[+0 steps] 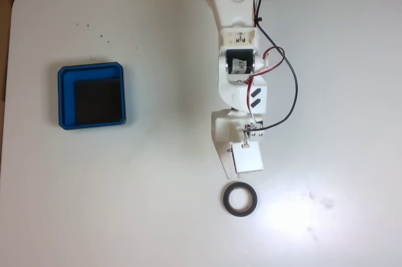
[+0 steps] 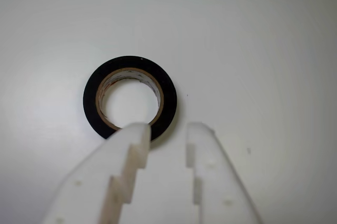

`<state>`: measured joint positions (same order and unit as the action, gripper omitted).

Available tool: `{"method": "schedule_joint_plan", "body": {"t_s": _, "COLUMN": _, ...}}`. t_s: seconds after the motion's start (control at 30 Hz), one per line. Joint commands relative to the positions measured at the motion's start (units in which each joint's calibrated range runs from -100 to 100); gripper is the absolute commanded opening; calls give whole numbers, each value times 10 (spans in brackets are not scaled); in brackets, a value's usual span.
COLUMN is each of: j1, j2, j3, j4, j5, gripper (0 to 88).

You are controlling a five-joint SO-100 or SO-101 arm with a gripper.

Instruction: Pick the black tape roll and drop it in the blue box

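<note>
The black tape roll (image 1: 240,199) lies flat on the white tabletop (image 1: 151,204), at about five o'clock in the fixed view, its wide hole showing the pale surface beneath. In the wrist view the roll (image 2: 130,97) sits just left of centre, with a brown cardboard core lining the inside of the ring.

It looks light and stiff: a rigid hoop that should not deform under a pinch. The outer black wall is smooth and could slip, and the ring is low, so there is little height to catch. The likeliest hold is across the band, one finger dropped into the hole and the other outside, or else straddling the whole ring from outside.

The tool (image 2: 168,127) stands with its two white fingers apart, a clear gap between them, holding nothing. In the wrist view its left fingertip overlaps the ring's edge at six o'clock; whether it touches or hovers above, I cannot tell. In the fixed view the tool (image 1: 242,173) hangs just beside the ring at twelve o'clock.

The blue box (image 1: 62,97) rests well apart at about nine o'clock, its black floor bare.
</note>
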<state>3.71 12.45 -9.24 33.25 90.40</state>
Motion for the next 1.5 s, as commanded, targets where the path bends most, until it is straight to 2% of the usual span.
{"method": "schedule_joint_plan", "body": {"t_s": 0.0, "j1": -1, "j2": 38, "j3": -136, "j4": 107, "j5": 3, "gripper": 6}}
{"method": "schedule_joint_plan", "body": {"t_s": 0.13, "j1": -1, "j2": 117, "j3": -242, "j4": 182, "j5": 7, "gripper": 6}}
{"method": "schedule_joint_plan", "body": {"t_s": 0.43, "j1": 1, "j2": 279, "j3": -422, "j4": 195, "j5": 7, "gripper": 6}}
{"method": "schedule_joint_plan", "body": {"t_s": 0.77, "j1": 1, "j2": 358, "j3": -452, "j4": 195, "j5": 6, "gripper": 6}}
{"method": "schedule_joint_plan", "body": {"t_s": 1.17, "j1": 0, "j2": 451, "j3": -571, "j4": 192, "j5": 6, "gripper": 8}}
{"method": "schedule_joint_plan", "body": {"t_s": 1.47, "j1": 4, "j2": 455, "j3": -596, "j4": 194, "j5": 1, "gripper": 132}}
